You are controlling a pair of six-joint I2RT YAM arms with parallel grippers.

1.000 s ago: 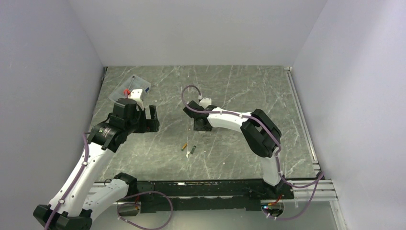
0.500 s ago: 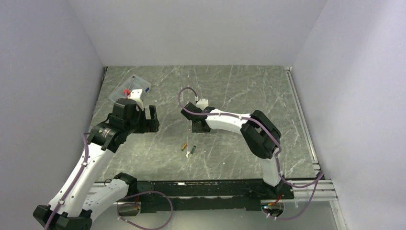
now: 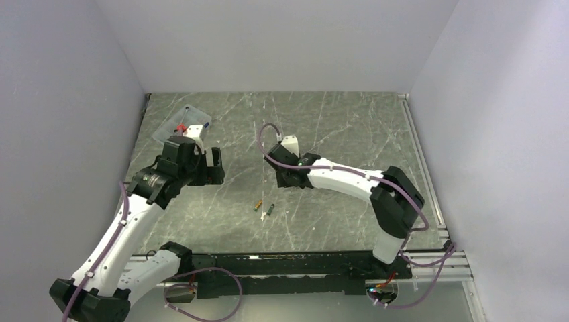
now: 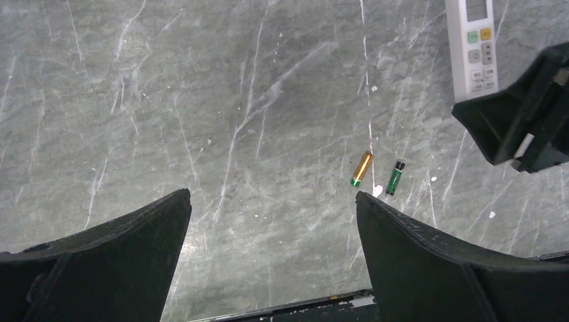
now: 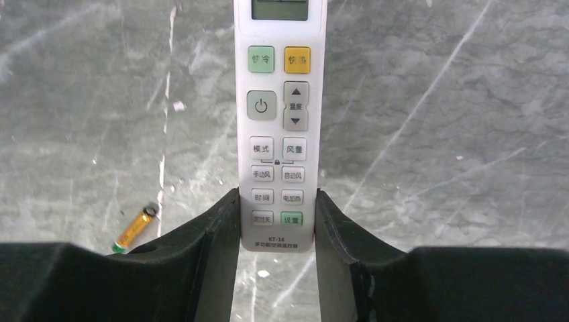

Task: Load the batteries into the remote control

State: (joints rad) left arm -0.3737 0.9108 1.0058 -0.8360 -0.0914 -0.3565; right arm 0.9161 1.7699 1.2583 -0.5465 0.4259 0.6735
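- Top external: right arm [image 3: 349, 180] stretched mid-table, right gripper [image 5: 276, 201] clamped on remote control [image 5: 278, 121] end.
- Left gripper [image 4: 272, 196] wide, hovering; batteries [image 4: 362, 168] on open table [image 4: 201, 100] nearby.

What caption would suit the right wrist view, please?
Right gripper holds the remote control, buttons up; copper battery lies beside.

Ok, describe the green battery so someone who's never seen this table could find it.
On the marble table, look just on the near side of the right end effector gripping the white remote control. Two small cells lie there side by side, not touching: pick the dark green battery on the right, not the copper-orange battery.
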